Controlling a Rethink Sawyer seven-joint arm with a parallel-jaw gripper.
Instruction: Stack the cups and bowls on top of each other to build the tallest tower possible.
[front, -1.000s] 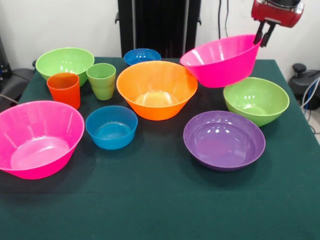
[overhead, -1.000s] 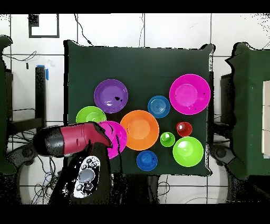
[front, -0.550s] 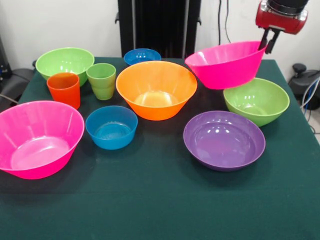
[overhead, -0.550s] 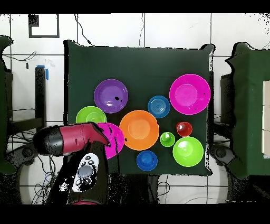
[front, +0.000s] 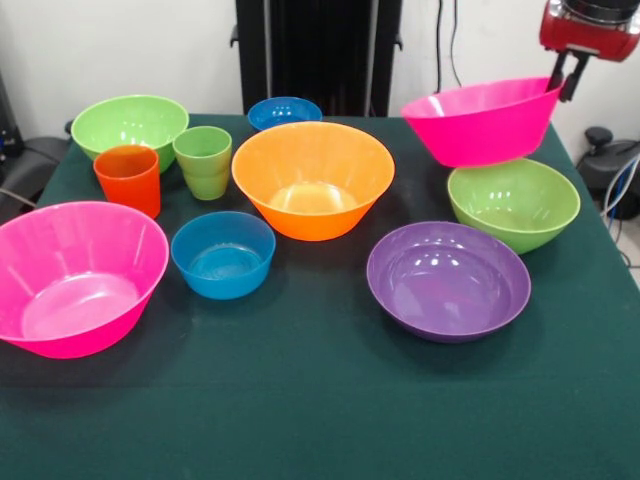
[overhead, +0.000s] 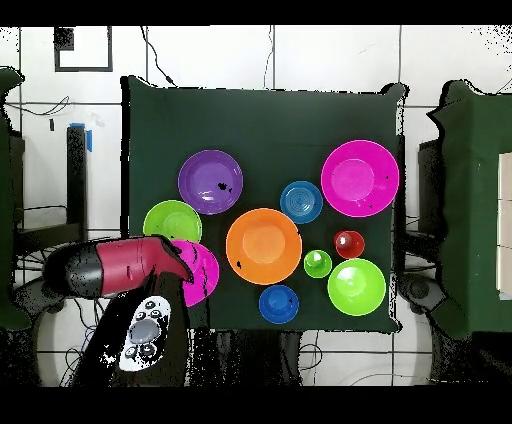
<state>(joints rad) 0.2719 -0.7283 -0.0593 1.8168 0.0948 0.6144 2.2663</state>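
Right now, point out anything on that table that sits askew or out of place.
One thing: the pink bowl held by the gripper at its rim hangs in the air, tilted, above the green bowl at the table's edge. Every other bowl and both cups stand upright on the cloth; nothing is spilled or stacked.

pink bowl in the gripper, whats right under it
The lifted pink bowl, pinched at its rim by the gripper, hangs clear of the table. In the front view a green bowl sits just below it, seemingly not touching. The overhead view shows them only partly overlapping; the arm hides the rest.
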